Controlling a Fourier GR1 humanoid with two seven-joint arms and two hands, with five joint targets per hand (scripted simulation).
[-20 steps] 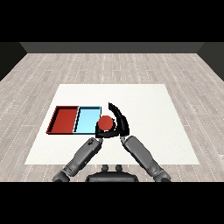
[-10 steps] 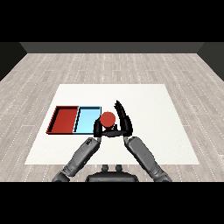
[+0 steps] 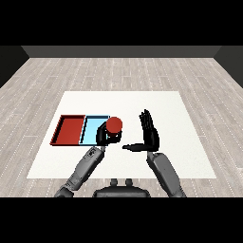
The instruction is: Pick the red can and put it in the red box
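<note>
Left hand (image 3: 105,135) curls round the red can (image 3: 114,125) at frame centre, right hand (image 3: 150,133) open; released early, it lands in the light blue tray (image 3: 93,129), not the red tray (image 3: 71,130).

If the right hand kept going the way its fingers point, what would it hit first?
Probably nothing: the right hand has its fingers pointing away across the bare white table, though depth is hard to judge.
</note>
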